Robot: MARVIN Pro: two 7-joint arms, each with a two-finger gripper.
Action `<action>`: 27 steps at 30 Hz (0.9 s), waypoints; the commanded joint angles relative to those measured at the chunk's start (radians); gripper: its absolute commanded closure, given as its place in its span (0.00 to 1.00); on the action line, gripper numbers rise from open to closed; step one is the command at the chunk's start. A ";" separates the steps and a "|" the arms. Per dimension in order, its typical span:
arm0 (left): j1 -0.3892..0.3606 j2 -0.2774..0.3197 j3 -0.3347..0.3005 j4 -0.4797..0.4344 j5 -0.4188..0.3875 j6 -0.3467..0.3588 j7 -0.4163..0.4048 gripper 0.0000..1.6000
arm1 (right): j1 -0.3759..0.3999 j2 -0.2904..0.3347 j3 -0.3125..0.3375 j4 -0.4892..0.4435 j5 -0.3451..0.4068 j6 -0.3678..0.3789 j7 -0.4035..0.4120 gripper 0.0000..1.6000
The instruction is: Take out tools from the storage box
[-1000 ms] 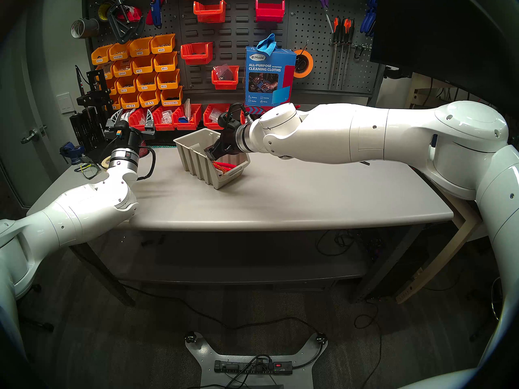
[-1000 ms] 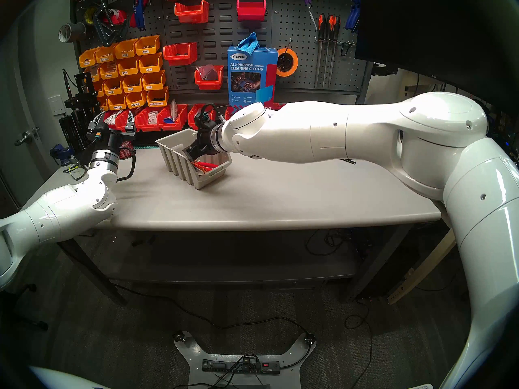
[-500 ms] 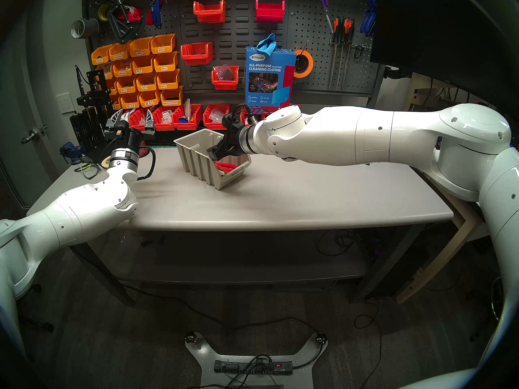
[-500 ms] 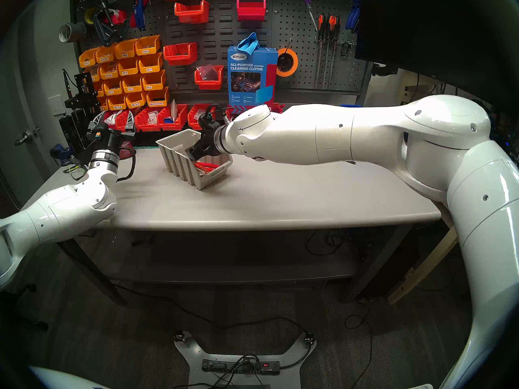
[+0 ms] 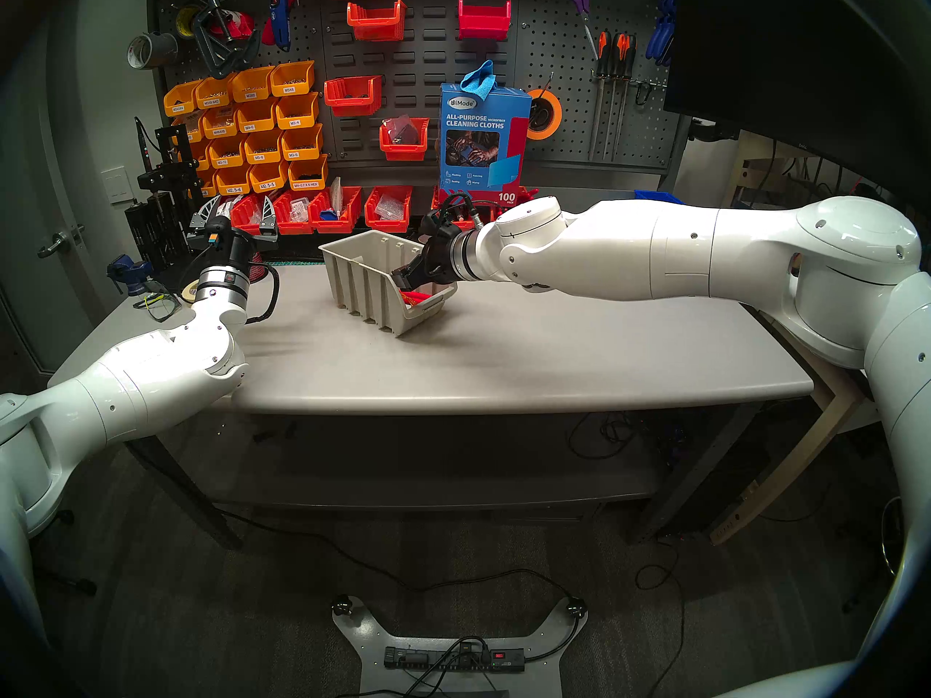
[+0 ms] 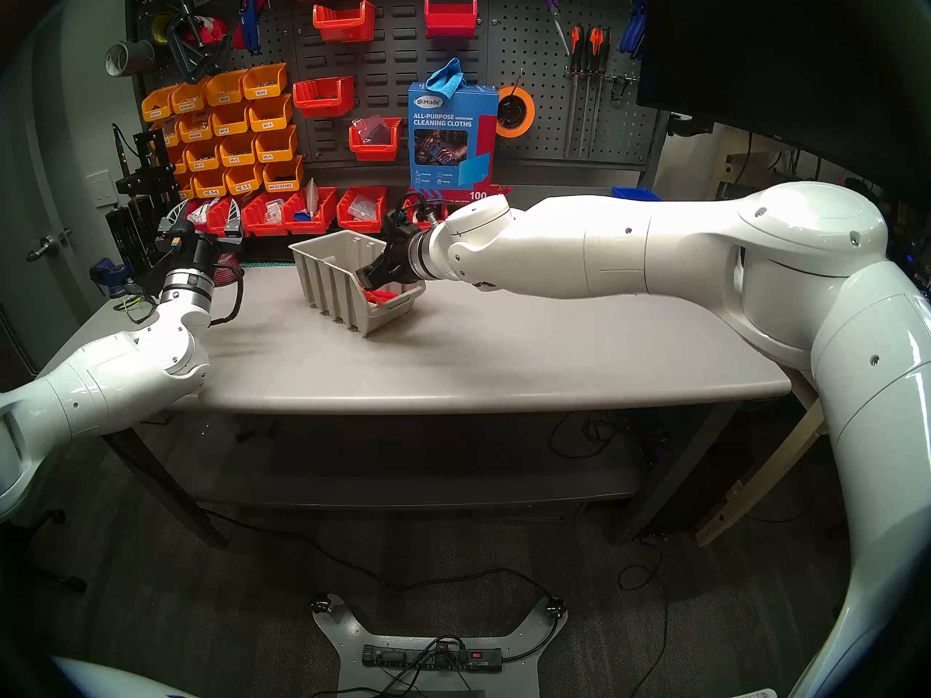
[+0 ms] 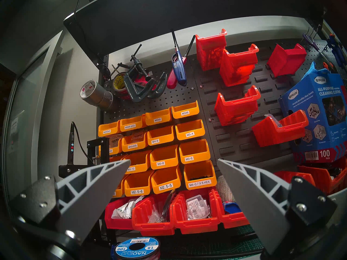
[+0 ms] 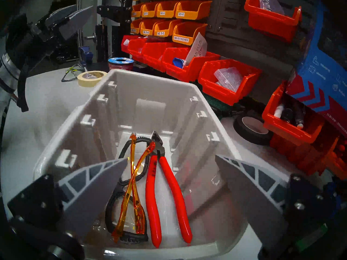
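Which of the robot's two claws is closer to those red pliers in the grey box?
The right. The right gripper hangs open just above the red pliers inside the storage box; the left gripper is off beside it, facing the wall.

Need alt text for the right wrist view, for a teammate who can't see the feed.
The open right claw hovers over a beige storage box holding red-handled pliers beside folded safety glasses with orange arms. Red bins line the wall behind; a masking tape roll lies on the table.
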 commanded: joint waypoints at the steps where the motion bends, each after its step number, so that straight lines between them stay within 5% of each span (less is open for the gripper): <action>1: -0.013 0.000 -0.010 0.002 -0.002 -0.001 0.002 0.00 | -0.001 0.027 -0.016 -0.006 0.000 0.015 0.006 0.00; 27: -0.013 0.000 -0.010 0.002 -0.002 -0.001 0.002 0.00 | 0.062 -0.045 -0.016 0.028 -0.062 0.002 0.041 0.00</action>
